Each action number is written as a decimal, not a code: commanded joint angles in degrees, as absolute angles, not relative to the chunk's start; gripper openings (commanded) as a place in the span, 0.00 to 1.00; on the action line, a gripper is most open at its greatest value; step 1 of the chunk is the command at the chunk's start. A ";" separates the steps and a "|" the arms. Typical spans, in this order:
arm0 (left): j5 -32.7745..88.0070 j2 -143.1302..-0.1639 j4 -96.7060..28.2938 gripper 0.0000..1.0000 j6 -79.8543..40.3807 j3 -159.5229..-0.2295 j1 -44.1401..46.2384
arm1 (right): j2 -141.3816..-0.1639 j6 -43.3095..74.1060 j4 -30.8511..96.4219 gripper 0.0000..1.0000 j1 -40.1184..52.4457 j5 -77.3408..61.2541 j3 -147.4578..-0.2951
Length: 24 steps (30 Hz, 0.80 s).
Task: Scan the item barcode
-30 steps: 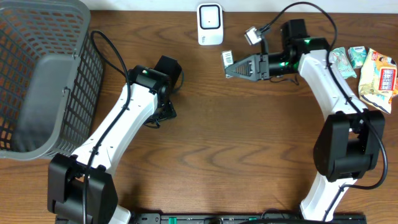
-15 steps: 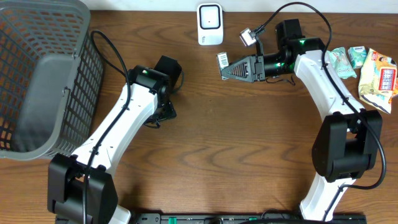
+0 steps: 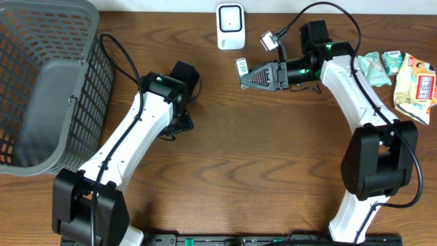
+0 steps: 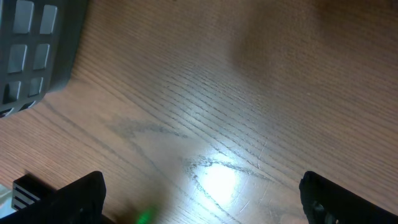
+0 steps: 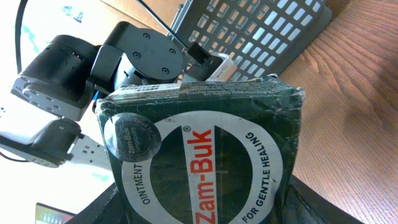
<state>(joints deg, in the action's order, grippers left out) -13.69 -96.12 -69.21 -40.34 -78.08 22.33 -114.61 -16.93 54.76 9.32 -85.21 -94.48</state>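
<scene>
A dark green Zam-Buk ointment box (image 5: 205, 149) fills the right wrist view, with my right gripper (image 5: 202, 208) shut on its lower part. From overhead the box (image 3: 242, 66) shows a white barcode label at the tip of the right gripper (image 3: 251, 76), held above the table just below and to the right of the white scanner (image 3: 231, 26). My left gripper (image 4: 202, 193) stands open, low over bare wood, with nothing between its fingers (image 4: 84, 193). The left arm (image 3: 164, 92) rests left of centre.
A large grey mesh basket (image 3: 41, 89) takes up the far left, and its corner (image 4: 31, 43) appears in the left wrist view. Several snack packets (image 3: 410, 78) lie at the right edge. Cables loop over both arms.
My right gripper has carried the box leftward, closer to the scanner. The left arm has not moved.
</scene>
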 commanded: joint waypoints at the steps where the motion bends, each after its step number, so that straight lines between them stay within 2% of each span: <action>1: -14.63 -95.81 -69.58 0.98 -40.84 -77.78 22.20 | -113.78 -16.53 54.61 0.48 9.87 -86.46 -94.39; 24: -14.63 -95.81 -69.58 0.97 -40.84 -77.78 22.20 | -113.78 -16.29 54.65 0.47 10.66 -83.92 -94.39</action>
<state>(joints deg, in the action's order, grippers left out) -13.69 -96.12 -69.21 -40.34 -78.08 22.33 -114.59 -16.91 54.76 10.11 -82.65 -94.48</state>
